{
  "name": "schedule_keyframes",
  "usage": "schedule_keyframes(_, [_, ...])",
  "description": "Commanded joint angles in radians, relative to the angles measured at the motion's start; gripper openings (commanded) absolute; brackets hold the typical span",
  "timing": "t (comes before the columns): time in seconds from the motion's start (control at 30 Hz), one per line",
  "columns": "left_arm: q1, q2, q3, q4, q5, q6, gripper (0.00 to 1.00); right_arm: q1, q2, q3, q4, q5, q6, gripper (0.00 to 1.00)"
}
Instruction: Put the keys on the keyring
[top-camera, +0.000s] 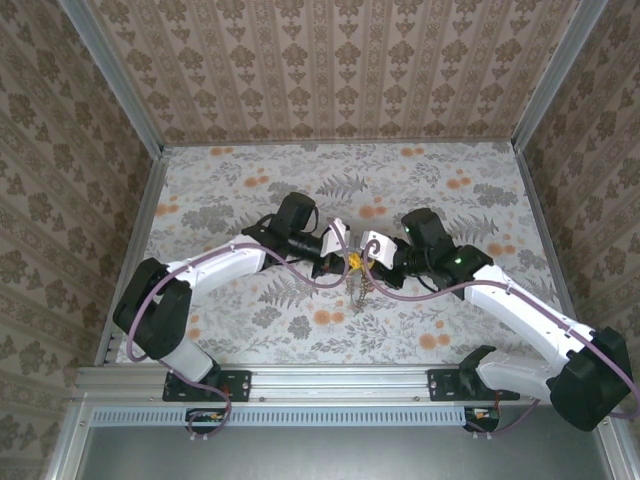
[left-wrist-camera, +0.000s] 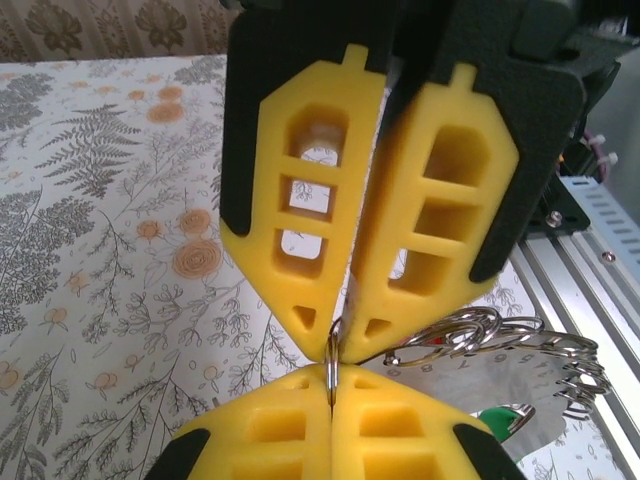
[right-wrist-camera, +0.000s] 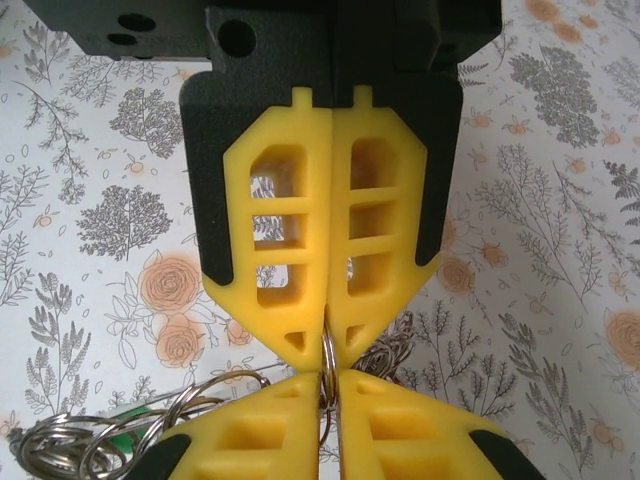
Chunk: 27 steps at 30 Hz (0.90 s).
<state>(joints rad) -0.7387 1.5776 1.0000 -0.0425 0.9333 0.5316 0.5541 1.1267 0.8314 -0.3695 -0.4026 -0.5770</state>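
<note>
Left claw (left-wrist-camera: 340, 335) clamped, right claw (right-wrist-camera: 325, 345) slightly open, tip-to-tip

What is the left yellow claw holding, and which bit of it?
The left gripper pinches one thin metal ring by its rim; the right gripper is slightly open around the opposite edge.

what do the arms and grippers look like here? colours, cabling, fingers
Left arm and right arm: white links, black joint housings, a purple cable looped along each. Left gripper and right gripper match: black finger shells carrying yellow pads with ribbed cut-out windows, tapering to a point. A small green light shows on the right arm.
</note>
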Motion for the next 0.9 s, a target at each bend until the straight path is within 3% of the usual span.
schedule_keyframes(0.0, [0.01,-0.027,-0.033,0.163,0.088,-0.085,0.0,-0.011,-0.013,-0.047,0.08,-0.033,0.001,0.16])
schedule_keyframes(0.4, [0.017,-0.03,-0.049,0.227,0.166,-0.125,0.0,-0.061,-0.023,-0.106,0.183,-0.109,0.034,0.14])
schedule_keyframes(0.57, [0.018,-0.025,-0.048,0.209,0.142,-0.12,0.0,-0.063,-0.037,-0.092,0.188,-0.14,0.048,0.05])
schedule_keyframes(0.67, [0.016,-0.024,-0.042,0.155,0.095,-0.09,0.08,-0.062,-0.038,-0.059,0.138,-0.125,0.04,0.03])
schedule_keyframes(0.87, [0.009,-0.011,0.025,-0.043,0.015,0.037,0.11,-0.035,-0.008,0.033,-0.005,-0.062,-0.005,0.01])
